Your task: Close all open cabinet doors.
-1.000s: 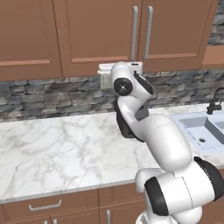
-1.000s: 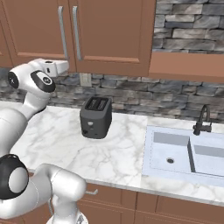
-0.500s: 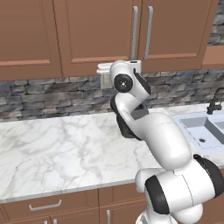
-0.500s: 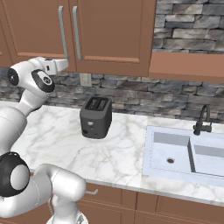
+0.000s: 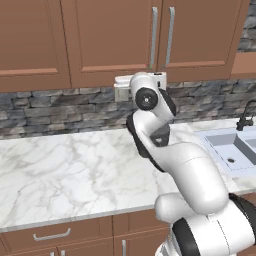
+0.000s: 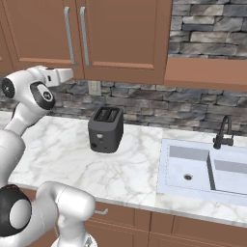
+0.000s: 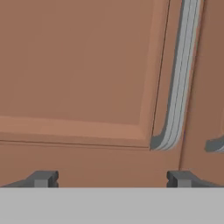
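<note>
1. We edge back: the gripper [image 7: 111,178], fingers spread and empty, now sits just below the cabinet doors [image 5: 110,40].
2. Both doors look flush, so we judge little remains.

Even, bright rendered light; no glare. Ahead of the jaws, the cabinet door [image 7: 78,65] looks soft, slightly blurred.
</note>
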